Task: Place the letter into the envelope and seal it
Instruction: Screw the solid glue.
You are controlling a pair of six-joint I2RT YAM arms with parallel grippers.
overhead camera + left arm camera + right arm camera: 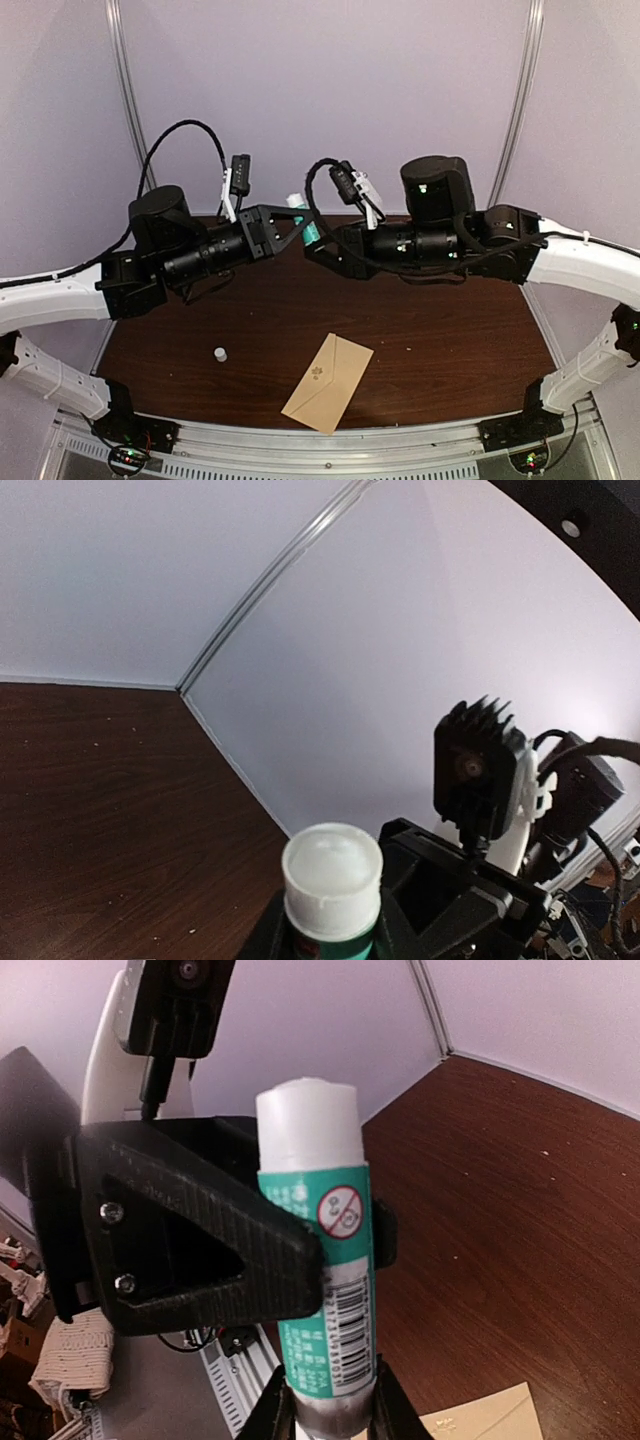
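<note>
The envelope (328, 383) lies flat on the brown table (450, 320), down at the 6 o'clock side close to the near edge. It is turned askew, with its long side running from about 7 o'clock to 1 o'clock. It is plain tan, with a small faint mark near its middle, and nothing is touching it. One of its corners also shows at the bottom of the right wrist view.

To its 9 o'clock, apart from it, a small white cap (220, 354) stands on the wood by itself.

Both arms are up at the 12 o'clock end of the table, raised above it and meeting nose to nose. Between them is a glue stick (318, 1290) with a green label, a barcode and a white end. The right gripper (314, 240) has its two fingers pinching the stick's lower end, one on each side. The left gripper (300, 220) comes in from the 9 o'clock side, and its black fingers are clamped around the stick's body just below the white end. The stick hangs well clear of the table, held only by the two grippers.
</note>
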